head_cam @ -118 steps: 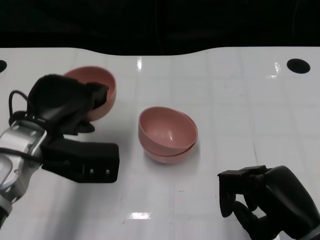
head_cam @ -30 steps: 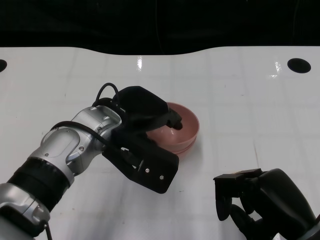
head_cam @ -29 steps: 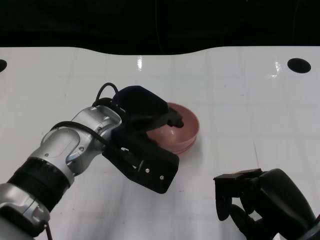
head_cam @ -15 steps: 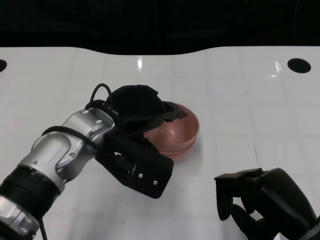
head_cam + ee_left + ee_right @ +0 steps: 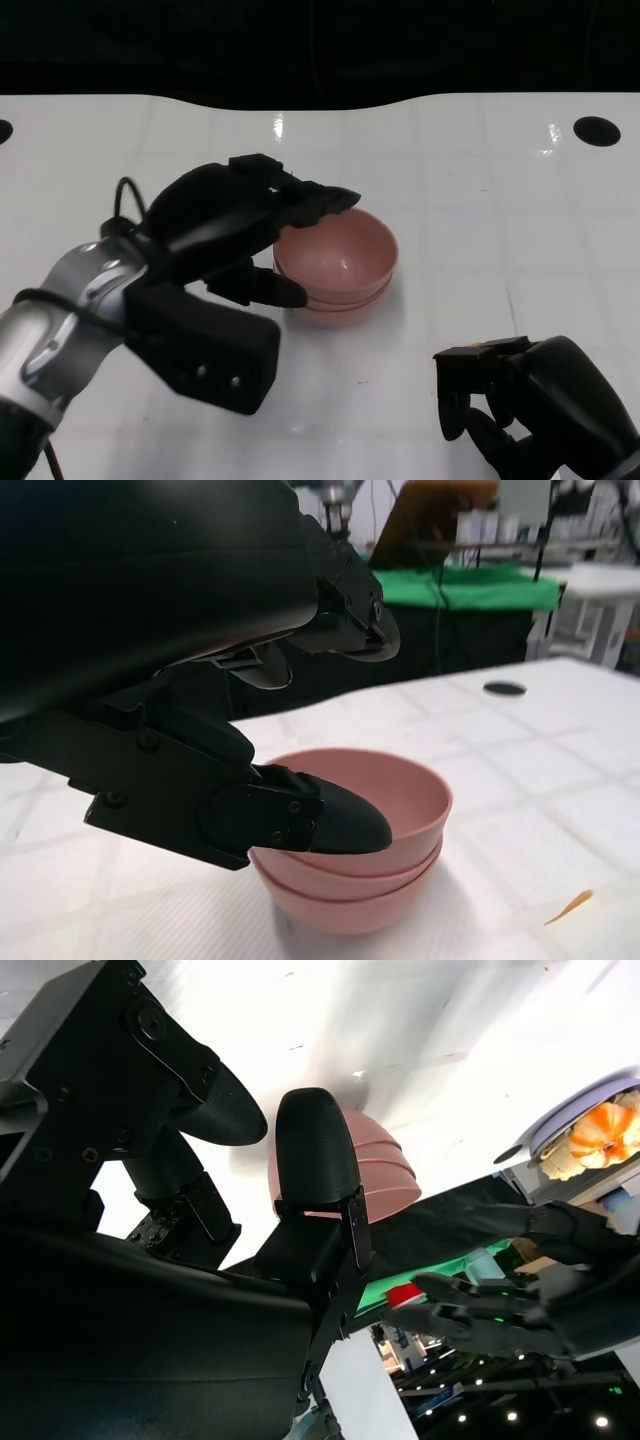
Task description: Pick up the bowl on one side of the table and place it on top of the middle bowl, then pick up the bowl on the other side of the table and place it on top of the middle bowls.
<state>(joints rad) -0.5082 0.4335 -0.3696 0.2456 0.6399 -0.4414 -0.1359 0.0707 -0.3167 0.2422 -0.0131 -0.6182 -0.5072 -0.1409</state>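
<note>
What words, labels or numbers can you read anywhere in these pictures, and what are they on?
None can be read: the bowls, table and both hands (left hand, right hand) carry no visible text.
Background items in the wrist views are too blurred to read.

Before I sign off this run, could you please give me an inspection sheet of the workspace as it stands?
Surface: white table, glossy, with dark round holes near its far edge.
Job's things: pink bowl stack at mid-table, three bowls nested by the left wrist view.
Clutter: a small orange scrap on the table.
Hands: left hand open beside the stack, fingers spread over its rim, holding nothing; right hand curled, empty, at the near edge.
Cables: black cable looping at the left wrist.
Surroundings: dark beyond the far edge; green-draped tables behind.
</note>
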